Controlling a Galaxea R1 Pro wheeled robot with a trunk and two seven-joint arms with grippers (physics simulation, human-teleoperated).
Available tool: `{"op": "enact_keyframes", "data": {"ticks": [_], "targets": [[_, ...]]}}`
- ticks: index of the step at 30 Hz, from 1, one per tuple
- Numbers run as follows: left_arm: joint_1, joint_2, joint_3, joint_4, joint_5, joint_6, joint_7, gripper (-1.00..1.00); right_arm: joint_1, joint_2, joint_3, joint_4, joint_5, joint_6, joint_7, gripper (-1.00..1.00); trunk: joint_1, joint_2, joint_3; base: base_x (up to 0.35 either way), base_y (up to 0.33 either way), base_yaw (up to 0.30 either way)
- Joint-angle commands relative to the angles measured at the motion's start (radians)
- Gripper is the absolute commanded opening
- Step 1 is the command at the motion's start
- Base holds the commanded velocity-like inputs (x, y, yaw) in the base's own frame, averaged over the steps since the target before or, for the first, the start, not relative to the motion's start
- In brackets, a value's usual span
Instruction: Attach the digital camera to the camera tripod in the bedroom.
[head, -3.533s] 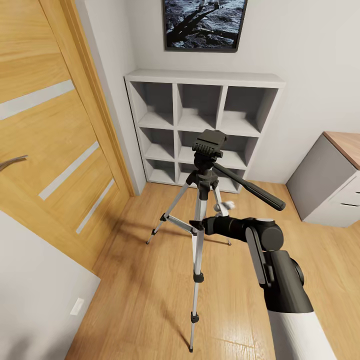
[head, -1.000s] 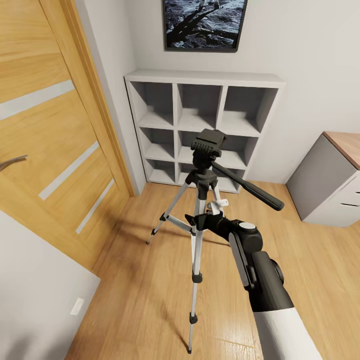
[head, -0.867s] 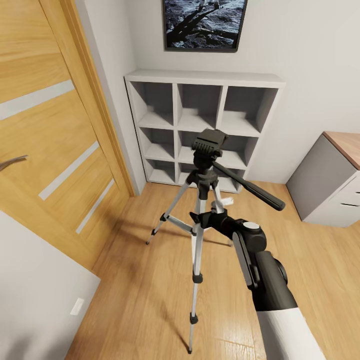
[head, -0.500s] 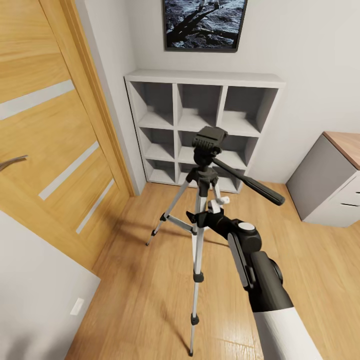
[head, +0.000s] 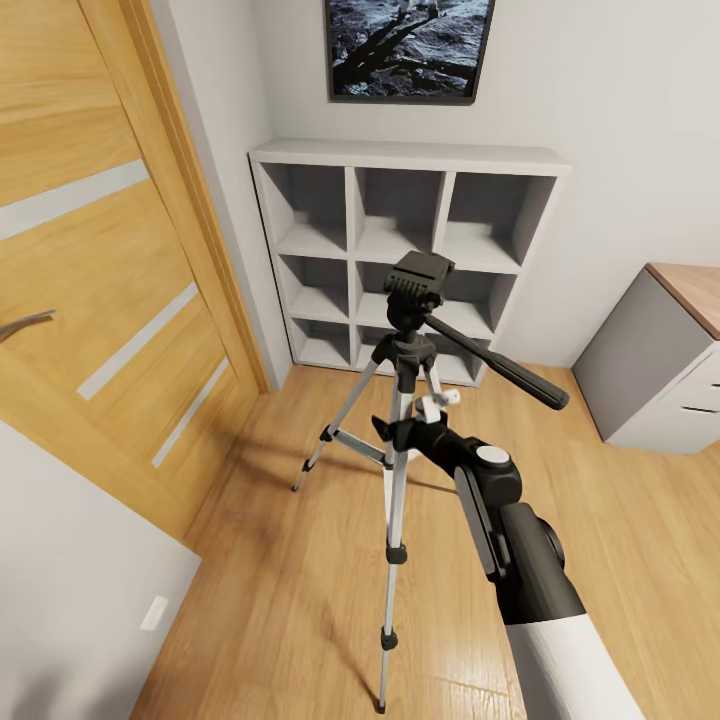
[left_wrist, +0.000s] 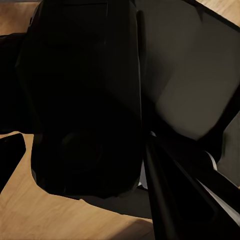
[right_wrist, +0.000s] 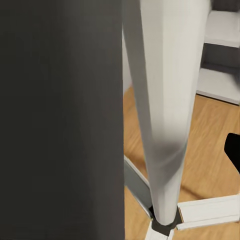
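You are bracing the camera tripod (head: 402, 400) with your right gripper (head: 400, 432), which is sitting at a silver leg below the head; whether its jaws are pinching that leg I cannot tell; the tripod is standing on the plank floor (head: 300, 600) before the white cube shelf (head: 400, 160); its head is bare, so next you are needing to bring the digital camera down squarely onto it
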Motion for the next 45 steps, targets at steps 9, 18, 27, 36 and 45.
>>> {"op": "enact_keyframes", "data": {"ticks": [9,18,27,36,45], "targets": [[-0.001,0.000,-0.008,0.000,0.008,0.000,-0.005,-1.00,-0.001,0.001,-0.003,-0.003,0.009,-0.046,0.009,1.00,0.000,-0.002,-0.002,0.000,0.000,0.000],[-0.001,0.000,-0.008,0.000,0.008,0.000,-0.005,-1.00,-0.001,0.001,-0.003,-0.002,0.009,-0.094,0.011,1.00,0.000,-0.002,-0.002,0.000,0.000,0.000],[0.000,0.000,-0.008,0.000,0.008,0.000,-0.005,-1.00,-0.001,0.001,-0.005,-0.001,0.009,-0.094,0.011,1.00,0.000,-0.002,-0.002,0.000,0.000,0.000],[0.000,0.001,-0.008,0.000,0.008,0.000,-0.005,-1.00,-0.001,0.001,-0.005,-0.001,0.009,-0.092,0.007,-1.00,0.000,-0.002,-0.002,0.000,0.000,0.000],[0.000,0.001,-0.008,0.000,0.008,0.000,-0.005,-1.00,-0.001,0.000,-0.006,0.000,0.009,-0.094,0.003,-1.00,0.000,-0.002,-0.002,0.000,0.000,0.000]]}}
